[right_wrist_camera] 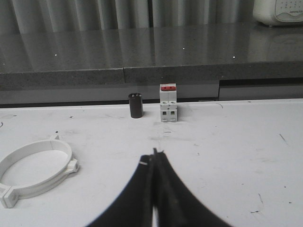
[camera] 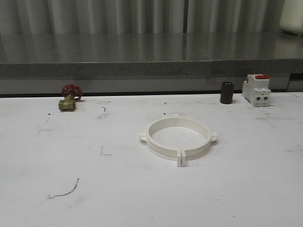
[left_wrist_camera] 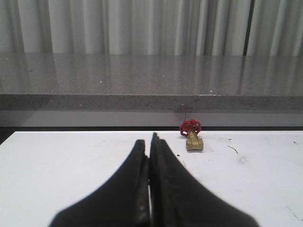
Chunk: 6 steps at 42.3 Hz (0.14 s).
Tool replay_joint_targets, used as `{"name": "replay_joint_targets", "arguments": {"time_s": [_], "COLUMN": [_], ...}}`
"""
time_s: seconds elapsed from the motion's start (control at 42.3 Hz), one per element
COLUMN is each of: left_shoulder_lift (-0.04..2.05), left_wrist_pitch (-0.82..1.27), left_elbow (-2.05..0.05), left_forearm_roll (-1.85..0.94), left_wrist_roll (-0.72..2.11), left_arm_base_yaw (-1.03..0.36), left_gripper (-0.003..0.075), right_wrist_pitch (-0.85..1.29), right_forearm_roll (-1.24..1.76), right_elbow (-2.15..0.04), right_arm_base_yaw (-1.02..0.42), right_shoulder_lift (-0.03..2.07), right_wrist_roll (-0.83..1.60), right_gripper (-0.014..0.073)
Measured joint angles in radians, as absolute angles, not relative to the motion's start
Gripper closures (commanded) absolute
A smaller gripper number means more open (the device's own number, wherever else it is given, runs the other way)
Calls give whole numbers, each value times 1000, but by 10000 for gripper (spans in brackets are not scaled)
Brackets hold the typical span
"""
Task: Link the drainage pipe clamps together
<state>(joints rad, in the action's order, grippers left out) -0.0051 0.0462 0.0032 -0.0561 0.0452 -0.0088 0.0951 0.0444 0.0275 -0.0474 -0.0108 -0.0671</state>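
You are looking at the white surface (camera: 57, 156). The drainage pipe clamps (camera: 177, 137) are lying just right of centre in the front view, closed into one ring, tabs meeting. Your left tool (left_wrist_camera: 150, 149) and right tool (right_wrist_camera: 155, 157) are each sitting pressed together, holding nothing, touching nothing. Breaker (camera: 256, 89), dark cylinder (camera: 227, 92) and brass valve (camera: 69, 98) are standing along the far edge.
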Motion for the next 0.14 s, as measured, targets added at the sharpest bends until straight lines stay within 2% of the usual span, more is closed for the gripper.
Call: {"name": "replay_joint_targets", "arguments": {"time_s": [0.142], "left_shoulder_lift": [-5], "left_wrist_pitch": [46], "left_elbow": [3], "left_forearm_roll": [-56], "left_wrist_roll": [45], "left_arm_base_yaw": [-9], "left_gripper": [741], "right_wrist_pitch": [95], "right_forearm_roll": [44], "right_elbow": [28], "right_arm_base_yaw": [-47], "right_shoulder_lift": [-11], "right_wrist_roll": [-67], "right_gripper": [661]}}
